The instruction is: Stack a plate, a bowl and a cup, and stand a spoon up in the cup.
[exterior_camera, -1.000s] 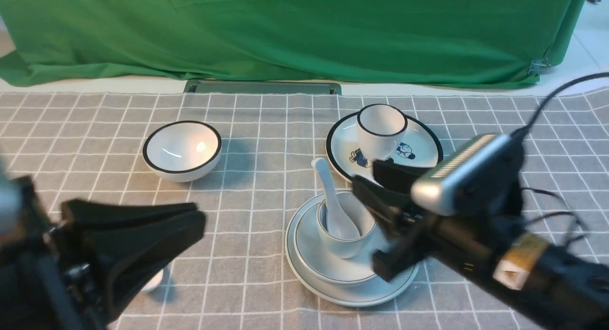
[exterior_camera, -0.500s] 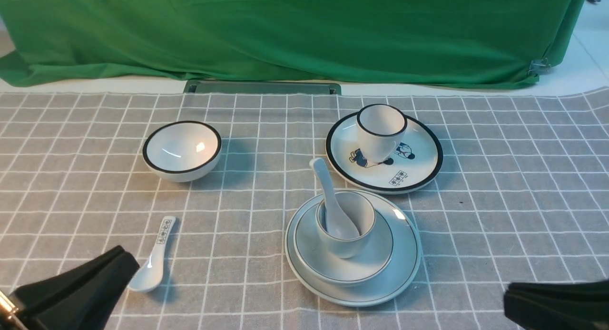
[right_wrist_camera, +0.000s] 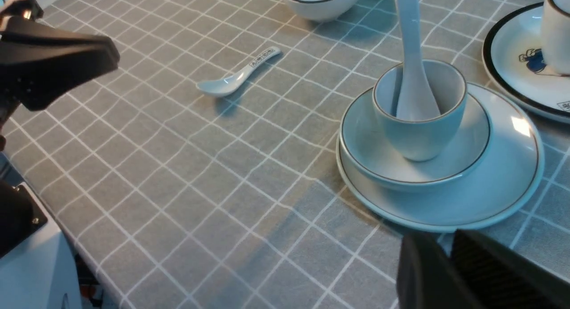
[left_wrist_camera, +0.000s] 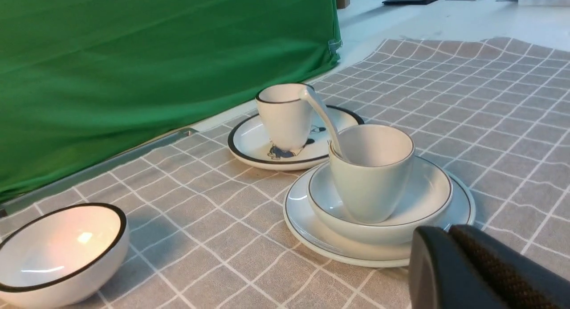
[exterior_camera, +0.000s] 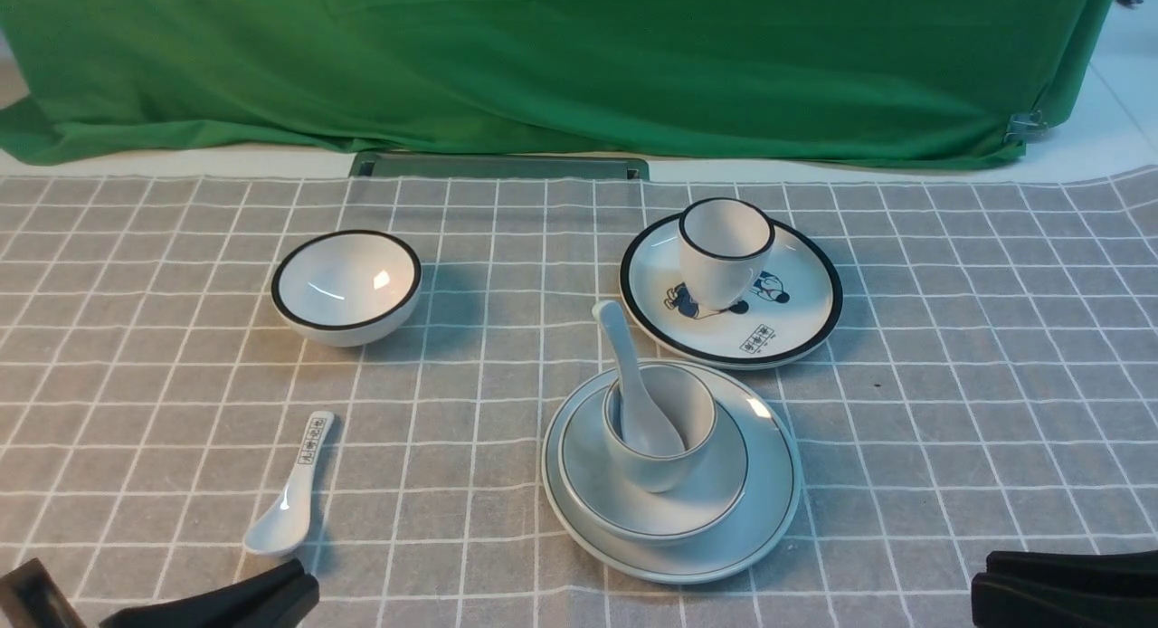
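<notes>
The pale plate lies near the middle front of the cloth. The grey-rimmed bowl sits on it, and the handleless cup stands in the bowl. A plain white spoon stands in the cup, its handle leaning up and away to the left. My left gripper is shut and empty at the near left edge. My right gripper sits at the near right edge, well to the right of the plate. Its tips show a narrow gap and hold nothing.
A black-rimmed bowl stands at the back left. A black-rimmed plate with cartoon figures carries a black-rimmed cup behind the stack. A spoon with black characters lies at the front left. A green curtain closes the back.
Both arms have drawn back to the near edge. The right gripper, beside the stack a second ago, has left it and its jaws have narrowed. The stack has not moved.
</notes>
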Robot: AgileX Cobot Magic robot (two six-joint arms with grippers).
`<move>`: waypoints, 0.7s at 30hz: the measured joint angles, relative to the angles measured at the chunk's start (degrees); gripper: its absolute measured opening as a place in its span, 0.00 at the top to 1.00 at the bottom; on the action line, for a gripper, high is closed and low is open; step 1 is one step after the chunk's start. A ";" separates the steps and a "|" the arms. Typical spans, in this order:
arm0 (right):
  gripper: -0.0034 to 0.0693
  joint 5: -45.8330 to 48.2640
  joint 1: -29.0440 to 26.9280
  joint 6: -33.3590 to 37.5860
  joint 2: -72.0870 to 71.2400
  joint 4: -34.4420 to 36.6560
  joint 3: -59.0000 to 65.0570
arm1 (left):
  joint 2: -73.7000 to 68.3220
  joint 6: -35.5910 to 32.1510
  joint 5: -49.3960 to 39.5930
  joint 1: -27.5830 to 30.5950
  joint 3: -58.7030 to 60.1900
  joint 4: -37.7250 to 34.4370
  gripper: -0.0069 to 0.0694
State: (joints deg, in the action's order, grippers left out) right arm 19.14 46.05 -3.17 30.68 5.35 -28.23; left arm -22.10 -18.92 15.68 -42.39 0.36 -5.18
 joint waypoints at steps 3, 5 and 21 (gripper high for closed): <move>0.83 -0.74 -4.31 1.34 -2.94 -3.90 1.51 | 0.00 0.00 -0.15 0.00 0.00 0.00 0.90; 0.90 -1.43 -10.84 3.68 -6.22 -4.70 4.14 | 0.00 0.00 -0.15 0.00 0.00 0.00 0.89; 0.93 -6.47 -41.49 10.55 -30.57 -5.35 28.55 | 0.00 0.00 -0.15 0.00 0.00 0.21 0.89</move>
State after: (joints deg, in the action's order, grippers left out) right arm 12.67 4.56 7.37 0.11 0.00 0.33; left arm -22.10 -18.92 15.53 -42.39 0.36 -4.97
